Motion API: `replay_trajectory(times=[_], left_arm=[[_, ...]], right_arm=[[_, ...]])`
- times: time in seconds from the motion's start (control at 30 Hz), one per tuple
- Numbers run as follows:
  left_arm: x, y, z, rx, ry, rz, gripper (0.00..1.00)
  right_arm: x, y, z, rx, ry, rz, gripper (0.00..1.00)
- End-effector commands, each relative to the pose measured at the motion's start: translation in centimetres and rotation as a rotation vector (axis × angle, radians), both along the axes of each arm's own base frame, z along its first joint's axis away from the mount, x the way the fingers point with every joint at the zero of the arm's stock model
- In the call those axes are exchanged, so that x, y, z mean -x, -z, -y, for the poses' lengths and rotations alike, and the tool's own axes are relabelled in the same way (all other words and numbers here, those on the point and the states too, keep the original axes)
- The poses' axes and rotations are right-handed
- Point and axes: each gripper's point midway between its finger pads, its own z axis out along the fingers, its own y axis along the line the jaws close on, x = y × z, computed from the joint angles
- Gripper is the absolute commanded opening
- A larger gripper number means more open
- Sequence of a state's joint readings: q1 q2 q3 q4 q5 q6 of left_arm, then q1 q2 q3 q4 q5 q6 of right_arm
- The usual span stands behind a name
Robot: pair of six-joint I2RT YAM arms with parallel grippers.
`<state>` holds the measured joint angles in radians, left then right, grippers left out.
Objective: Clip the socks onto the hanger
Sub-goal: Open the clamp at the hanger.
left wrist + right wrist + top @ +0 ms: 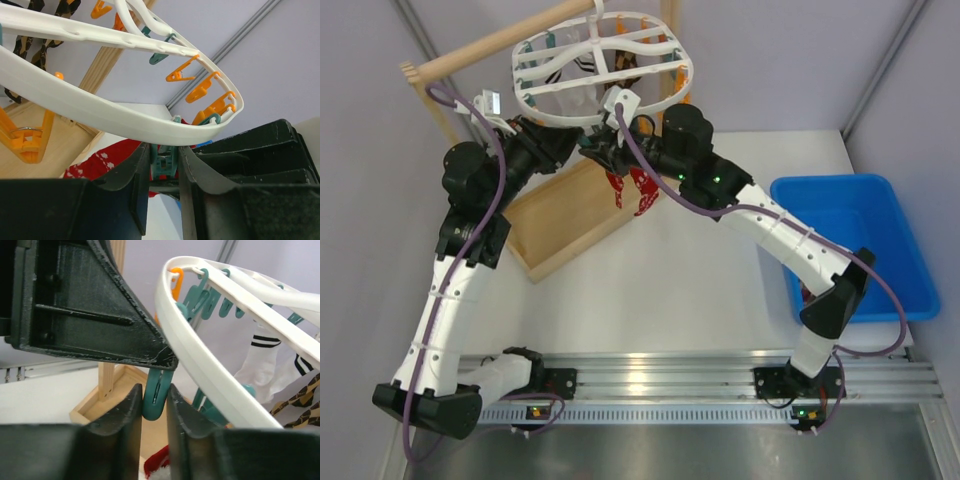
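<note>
Left gripper (164,167) is pinched narrow on a teal plastic clip (164,159). Right gripper (155,402) squeezes what looks like the same one, probably to pop it open. White oval plastic hanger (100,112) sits at 12 o'clock, and the red white-dotted fabric sock (635,190) dangles at 6.

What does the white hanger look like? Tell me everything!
The hanger is a white plastic oval frame with curvy bars inside, hanging from a wooden rod. Orange and teal clips dangle beneath it. A white striped sock and spotted ones hang there. The left gripper and right gripper each pinch a teal clip under its near rim.
</note>
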<state>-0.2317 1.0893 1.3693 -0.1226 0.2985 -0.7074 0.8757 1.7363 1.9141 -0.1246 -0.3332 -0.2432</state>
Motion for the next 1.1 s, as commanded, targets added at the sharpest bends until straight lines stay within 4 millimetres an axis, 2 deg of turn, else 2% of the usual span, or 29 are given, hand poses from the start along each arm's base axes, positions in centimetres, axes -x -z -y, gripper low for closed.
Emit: replay_trajectory(times=[0.0,0.03,0.07,0.17,0.2,0.3,0.4,0.5,0.53,0.63,0.7,0.73,0.77,0.8,0.83,0.93,1.07], left_arm=[[0.4,-0.9,0.2,0.007,0.017,0.036,0.05],[0.4,-0.8,0.1,0.005,0.013,0.033,0.07],[0.4,-1.0,0.0,0.003,0.006,0.039,0.18],[0.6,-0.8,-0.3,-0.01,-0.011,0.04,0.29],[0.4,-0.6,-0.5,-0.016,-0.022,0.037,0.37],[0.4,-0.4,-1.0,-0.022,-0.051,0.034,0.46],[0.1,-0.5,-1.0,-0.025,-0.059,0.036,0.48],[-0.2,-0.9,-1.1,-0.022,-0.066,0.043,0.41],[-0.3,-1.0,-1.1,-0.022,-0.066,0.043,0.34],[-0.6,-1.1,-1.0,-0.021,-0.069,0.046,0.22],[-0.8,-1.1,-1.0,-0.01,-0.067,0.04,0.09],[-0.8,-1.1,-0.9,-0.009,-0.063,0.041,0.05],[-0.9,-1.0,-0.8,-0.006,-0.06,0.037,0.0],[-0.9,-0.8,-0.7,0.0,-0.052,0.032,0.0],[-0.9,-0.8,-0.7,0.001,-0.053,0.031,0.0],[-1.0,-0.5,-0.6,0.001,-0.049,0.026,0.0],[-1.1,-0.3,-0.6,-0.006,-0.048,0.027,0.0]], right_arm=[[0.2,-2.4,-0.1,-0.039,0.015,0.049,0.15],[0.1,-2.5,0.0,-0.041,0.024,0.051,0.08],[-0.1,-2.3,-0.1,-0.038,0.033,0.046,0.0],[-0.3,-2.6,0.3,-0.045,0.053,0.044,0.0],[-0.2,-2.6,0.3,-0.044,0.05,0.044,0.0],[-0.1,-2.7,0.3,-0.045,0.047,0.043,0.0],[0.1,-2.6,0.2,-0.043,0.036,0.042,0.0],[0.3,-2.6,0.2,-0.041,0.03,0.044,0.0],[0.5,-2.8,0.3,-0.041,0.026,0.047,0.0],[1.0,-2.7,0.1,-0.036,0.003,0.047,0.0],[1.3,-2.5,0.3,-0.033,-0.006,0.047,0.01],[1.4,-2.5,0.4,-0.031,-0.009,0.049,0.03],[1.6,-2.7,0.6,-0.032,-0.009,0.054,0.17],[1.6,-2.3,0.6,-0.025,-0.007,0.048,0.27],[1.7,-2.2,0.8,-0.022,-0.005,0.043,0.44],[2.3,-2.2,1.6,-0.005,-0.003,0.026,0.6],[3.4,-0.6,3.3,0.052,-0.015,-0.033,0.72]])
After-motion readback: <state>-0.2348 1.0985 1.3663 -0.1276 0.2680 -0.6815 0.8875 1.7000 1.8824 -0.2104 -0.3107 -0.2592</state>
